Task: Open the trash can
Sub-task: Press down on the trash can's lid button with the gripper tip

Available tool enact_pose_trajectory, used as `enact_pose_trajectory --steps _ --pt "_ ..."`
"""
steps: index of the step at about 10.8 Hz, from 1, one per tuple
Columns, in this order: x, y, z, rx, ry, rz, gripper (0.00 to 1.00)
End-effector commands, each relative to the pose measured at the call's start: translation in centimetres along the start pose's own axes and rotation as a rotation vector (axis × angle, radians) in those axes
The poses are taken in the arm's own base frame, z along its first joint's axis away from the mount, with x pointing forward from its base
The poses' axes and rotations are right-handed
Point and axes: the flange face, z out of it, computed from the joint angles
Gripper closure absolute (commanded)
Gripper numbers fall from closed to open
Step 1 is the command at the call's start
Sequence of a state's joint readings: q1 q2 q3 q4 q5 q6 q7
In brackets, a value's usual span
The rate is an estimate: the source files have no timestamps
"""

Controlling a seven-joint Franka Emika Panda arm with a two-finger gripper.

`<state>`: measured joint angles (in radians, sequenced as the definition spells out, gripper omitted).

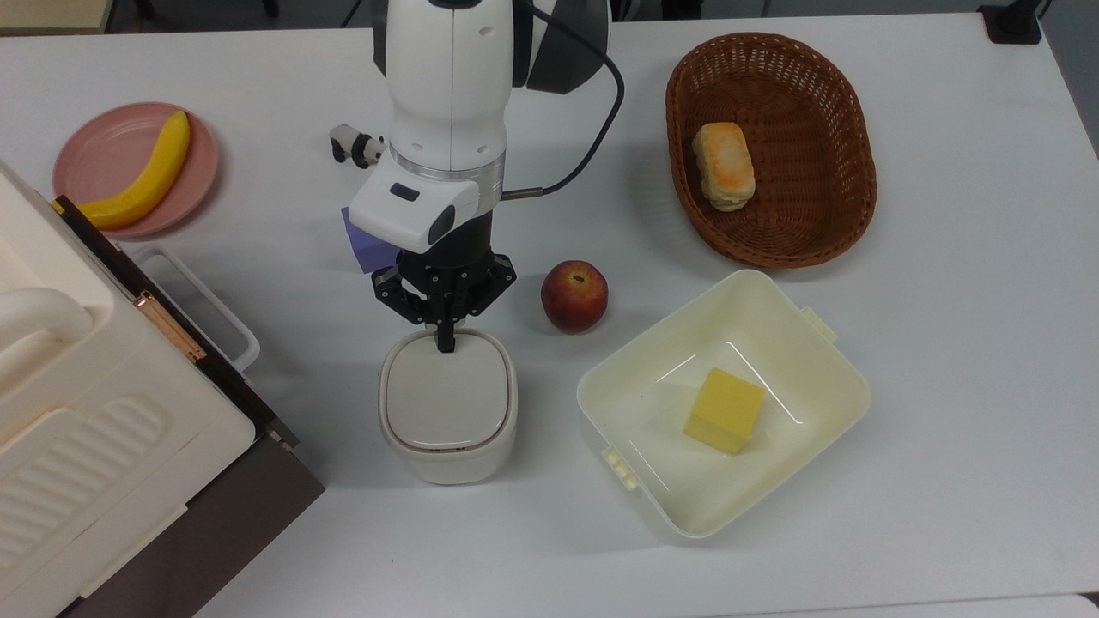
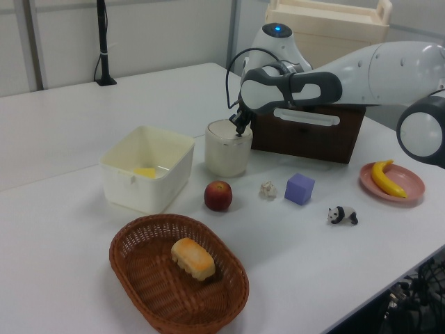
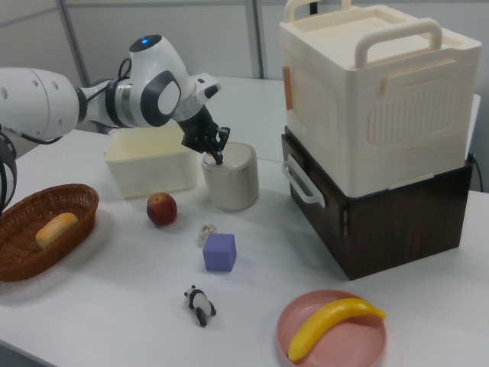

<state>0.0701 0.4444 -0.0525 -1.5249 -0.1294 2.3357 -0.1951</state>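
Gripper (image 1: 444, 342) fingers pressed together, holding nothing, their tip touching the lid edge of the trash can (image 1: 448, 406) on its side toward the purple cube (image 1: 361, 245). Lid lies flat. The can stands just beside the apple (image 1: 573, 296).

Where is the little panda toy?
In the right view the panda toy stands near the table's front edge, just below the purple block and to the right view's left of the pink plate with the banana.

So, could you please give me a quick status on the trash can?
Hand shut, tip down at the lid's edge nearest the arm. Trash can upright, lid flat and closed. Apple beside it, clear of the hand.
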Motion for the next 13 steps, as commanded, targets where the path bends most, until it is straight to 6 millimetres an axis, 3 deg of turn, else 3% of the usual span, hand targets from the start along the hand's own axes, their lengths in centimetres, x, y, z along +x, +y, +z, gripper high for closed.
enact_pose_trajectory --steps 1,10,12,13 --pt "-0.1 -0.4 0.8 -0.015 -0.001 -0.038 1.0" --pt "-0.3 -1.6 2.7 -0.052 -0.037 -0.104 1.0" --pt "0.1 -0.8 0.6 -0.045 -0.004 -0.061 1.0" --pt "0.4 -0.2 -2.1 -0.022 0.035 -0.021 1.0"
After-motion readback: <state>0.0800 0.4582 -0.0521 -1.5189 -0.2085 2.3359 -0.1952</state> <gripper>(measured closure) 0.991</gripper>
